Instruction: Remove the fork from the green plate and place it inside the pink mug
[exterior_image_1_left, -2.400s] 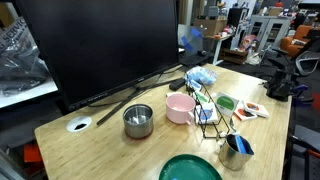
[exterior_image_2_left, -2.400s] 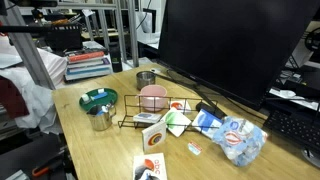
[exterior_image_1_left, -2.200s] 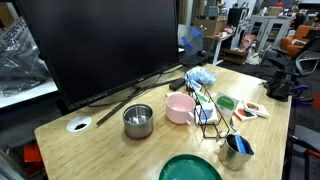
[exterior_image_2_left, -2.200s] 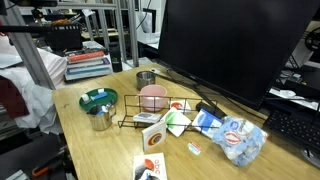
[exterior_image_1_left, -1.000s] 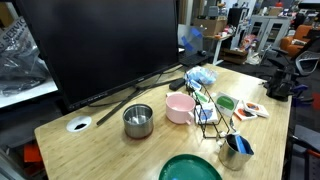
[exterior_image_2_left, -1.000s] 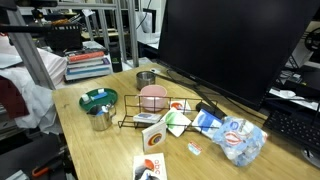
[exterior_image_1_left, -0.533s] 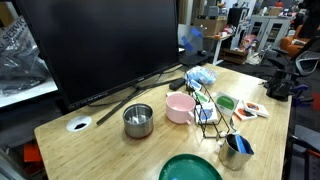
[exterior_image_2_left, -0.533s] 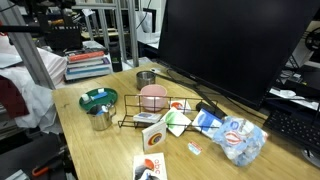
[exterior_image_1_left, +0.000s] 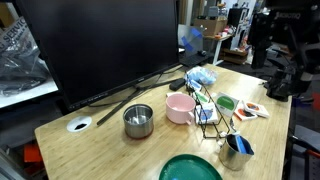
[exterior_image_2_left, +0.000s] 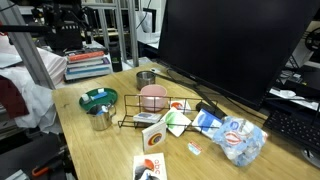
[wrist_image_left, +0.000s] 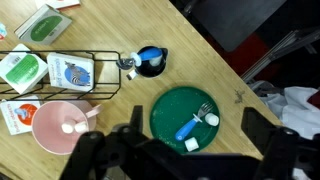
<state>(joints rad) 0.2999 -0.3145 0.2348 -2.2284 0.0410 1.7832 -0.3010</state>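
Note:
In the wrist view the dark green plate (wrist_image_left: 170, 108) lies on the wooden table. The blue-handled fork (wrist_image_left: 190, 126) rests on it with its tines toward the upper right, between two small white pieces. My gripper (wrist_image_left: 197, 137) is open and empty, high above the plate, with its fingers framing it. The pink mug (wrist_image_left: 50, 122) stands to the left with a white item inside. Both exterior views show the plate (exterior_image_1_left: 190, 168) (exterior_image_2_left: 90, 103) and the mug (exterior_image_1_left: 180, 108) (exterior_image_2_left: 152, 97). My arm (exterior_image_1_left: 275, 40) (exterior_image_2_left: 60, 25) reaches in at the top.
A small metal cup (wrist_image_left: 150, 62) with a blue item stands near the plate. A black wire rack (wrist_image_left: 75, 70) with cards lies beside the mug. A steel pot (exterior_image_1_left: 138, 120), a light-green card (exterior_image_1_left: 227, 103) and a large monitor (exterior_image_1_left: 100, 45) also stand on the table.
My arm has come into both exterior views at the top edge. The objects on the table have not moved.

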